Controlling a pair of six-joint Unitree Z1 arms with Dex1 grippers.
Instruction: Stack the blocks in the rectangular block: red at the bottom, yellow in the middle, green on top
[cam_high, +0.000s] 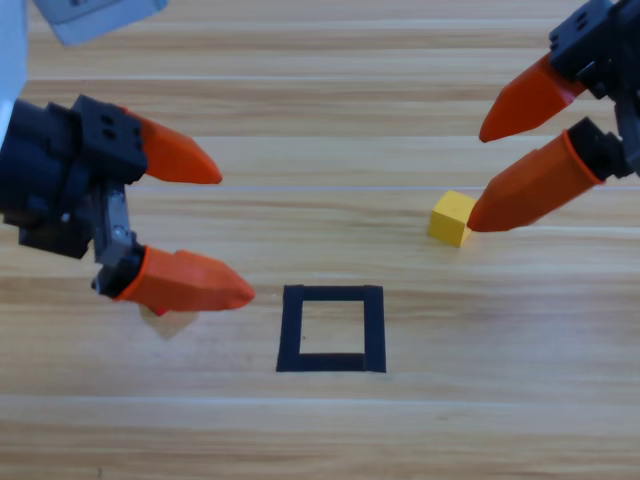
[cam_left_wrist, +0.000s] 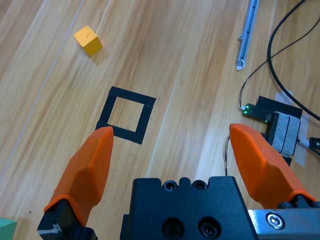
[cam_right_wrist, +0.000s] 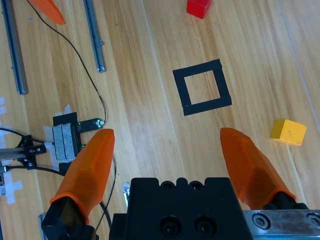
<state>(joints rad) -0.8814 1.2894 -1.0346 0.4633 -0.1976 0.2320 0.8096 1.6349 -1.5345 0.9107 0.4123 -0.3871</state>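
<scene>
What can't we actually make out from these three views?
- Red cube: cut off by the top edge of the right wrist view; in the high view, hidden beneath the left gripper's lower jaw.
- Green cube: only a corner shows at the left wrist view's bottom-left edge; absent from the other views.
- Whether the right gripper's lower jaw touches the yellow cube or hovers above it: the high view overlaps them.

On the wooden table (cam_high: 330, 440), a black tape rectangle outline (cam_high: 331, 328) lies empty, and a small yellow cube (cam_high: 451, 217) sits up-right of it, the open right gripper (cam_high: 477, 180) just beside; the open left gripper (cam_high: 235, 235) hovers left
</scene>
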